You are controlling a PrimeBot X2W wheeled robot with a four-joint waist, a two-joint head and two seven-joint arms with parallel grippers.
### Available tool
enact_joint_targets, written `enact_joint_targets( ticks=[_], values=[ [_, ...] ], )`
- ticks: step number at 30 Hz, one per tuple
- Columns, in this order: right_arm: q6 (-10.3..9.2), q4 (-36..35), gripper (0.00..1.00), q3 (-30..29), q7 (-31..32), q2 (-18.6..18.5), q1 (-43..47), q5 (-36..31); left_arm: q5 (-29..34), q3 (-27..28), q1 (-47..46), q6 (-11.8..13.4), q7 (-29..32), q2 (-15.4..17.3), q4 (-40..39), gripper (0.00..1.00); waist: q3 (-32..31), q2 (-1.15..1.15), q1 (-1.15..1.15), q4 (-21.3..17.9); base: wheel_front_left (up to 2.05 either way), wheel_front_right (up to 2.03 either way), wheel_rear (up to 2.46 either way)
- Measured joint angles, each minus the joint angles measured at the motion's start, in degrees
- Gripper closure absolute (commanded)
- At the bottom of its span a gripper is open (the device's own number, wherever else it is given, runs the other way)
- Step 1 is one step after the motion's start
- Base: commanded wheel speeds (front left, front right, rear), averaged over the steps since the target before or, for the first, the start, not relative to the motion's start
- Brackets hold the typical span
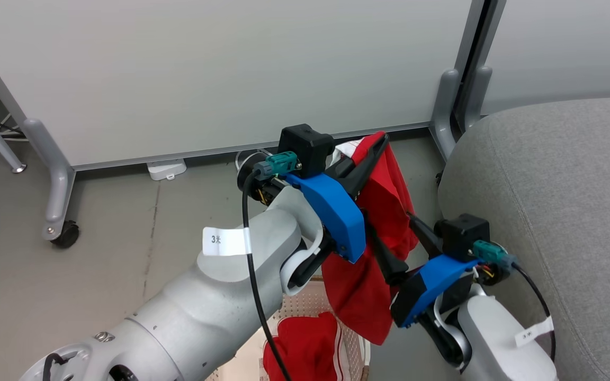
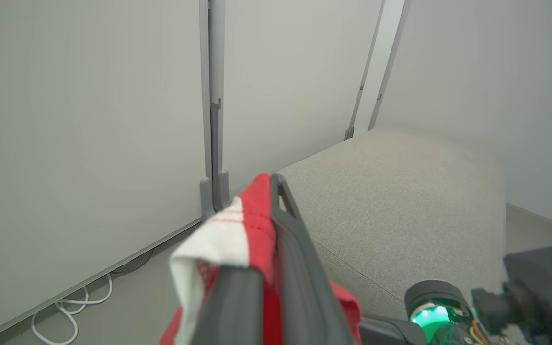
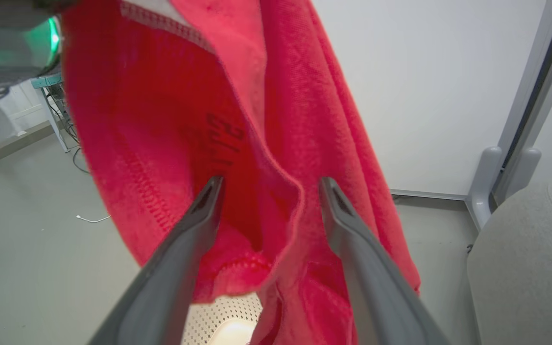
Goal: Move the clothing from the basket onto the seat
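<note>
Left end effector (image 1: 380,142): clenched on the white-trimmed edge of a red garment (image 1: 389,196), which hangs above the basket (image 1: 305,302).
Right end effector (image 1: 392,235): released, with its fingers either side of the hanging fabric.
Second red garment (image 1: 305,346): lies in the basket.
Seat (image 1: 559,185): right of the basket, with no garment on its visible part.
Progress: judged early, as both garments are not yet placed.

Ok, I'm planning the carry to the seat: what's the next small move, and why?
Probably close the right pincer: its open fingers straddle a fold of the red garment hanging from the shut left pincer above the basket; two grips should steady it.
</note>
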Motion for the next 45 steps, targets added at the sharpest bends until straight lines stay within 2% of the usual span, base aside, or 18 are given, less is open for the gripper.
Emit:
enact_joint_targets(
  ticks=[8,22,23,24,25,26,45],
  values=[
    [0.0,12.0,0.0,2.2,-3.9,0.0,-8.4,3.2,-0.6,-1.0,-0.8,0.2,-0.2,0.0,-0.5,1.0,0.6,0.0,0.0,1.2,0.0,0.0,0.0],
    [0.0,20.5,0.0,6.2,-7.3,0.0,-13.9,6.8,-1.1,-1.3,-1.2,0.2,-0.2,0.0,-0.5,1.0,0.9,0.0,0.0,1.3,0.0,0.0,0.0],
    [0.0,20.9,0.22,6.4,-7.5,0.0,-14.0,7.1,-1.1,-1.3,-1.2,0.2,-0.2,0.0,-0.5,1.0,0.8,0.0,0.01,1.2,0.0,0.0,0.0],
    [0.0,21.3,0.6,6.7,-7.6,0.0,-14.3,7.6,-1.1,-1.3,-1.2,0.2,-0.2,0.0,-0.6,1.0,0.8,0.0,0.0,1.2,0.0,0.0,0.0],
    [0.0,21.6,0.72,7.0,-7.6,0.0,-14.5,8.0,-1.1,-1.3,-1.2,0.2,-0.2,0.0,-0.6,1.0,0.8,0.0,0.0,1.2,0.0,0.0,0.0],
    [0.0,21.8,1.0,7.3,-7.6,0.0,-14.6,8.3,-1.1,-1.3,-1.2,0.2,-0.2,0.0,-0.6,1.0,0.8,0.0,0.0,1.2,0.0,0.0,0.0],
    [0.0,24.1,1.0,9.3,-8.3,0.0,-15.3,11.4,-1.1,-0.9,-0.6,0.2,-0.2,0.0,-0.1,1.0,-0.1,0.0,0.0,0.7,0.0,0.0,0.0]
  ],
)
